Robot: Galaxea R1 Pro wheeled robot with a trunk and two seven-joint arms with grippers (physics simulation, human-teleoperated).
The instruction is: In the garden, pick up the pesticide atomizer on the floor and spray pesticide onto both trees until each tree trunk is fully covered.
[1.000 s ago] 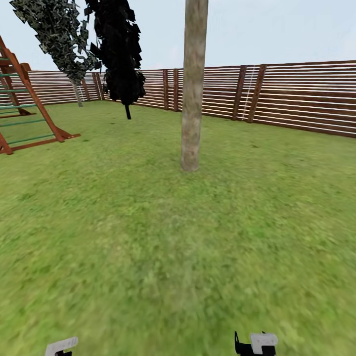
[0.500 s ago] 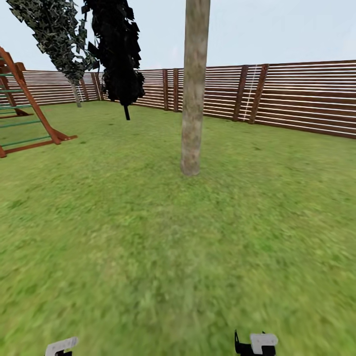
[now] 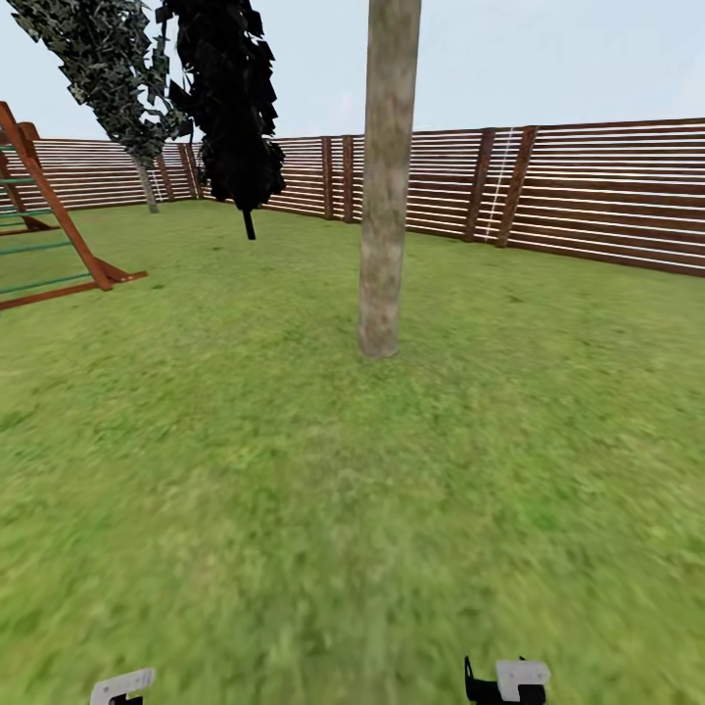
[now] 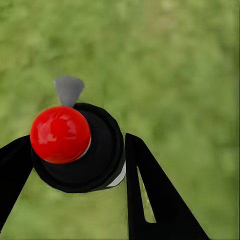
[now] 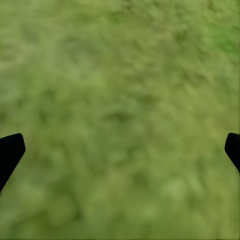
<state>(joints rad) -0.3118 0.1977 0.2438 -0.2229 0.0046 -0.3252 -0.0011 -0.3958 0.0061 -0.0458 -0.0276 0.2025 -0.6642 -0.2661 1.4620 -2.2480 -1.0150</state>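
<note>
The left end effector [image 4: 75,170] has its two black fingers pinched around the pesticide atomizer [image 4: 77,147], a black round-bodied bottle with a glossy red ball cap and a small grey nozzle; it is off the grass and in the grasp. In the head view that arm shows as a white tip [image 3: 122,685] at the lower edge. The right end effector [image 5: 120,150] is spread wide with nothing between its black fingertips, and blurry green grass floor [image 5: 120,90] lies beneath it.

So the pick-up looks done. Ahead of the robot stands one tree trunk [image 3: 385,186], a smooth, mottled grey-beige bare column rising from the lawn, well apart from both arms. No fine white specks of pesticide can be made out on it, so spraying appears not to have started; at this distance, faint specks could escape notice.

Beyond it run a brown horizontal-slat wooden fence [image 3: 587,191], a dark narrow conifer [image 3: 230,108] and a red-brown wooden climbing frame [image 3: 49,225]. A second bare trunk is not identifiable. Both trunks appear left to cover.
</note>
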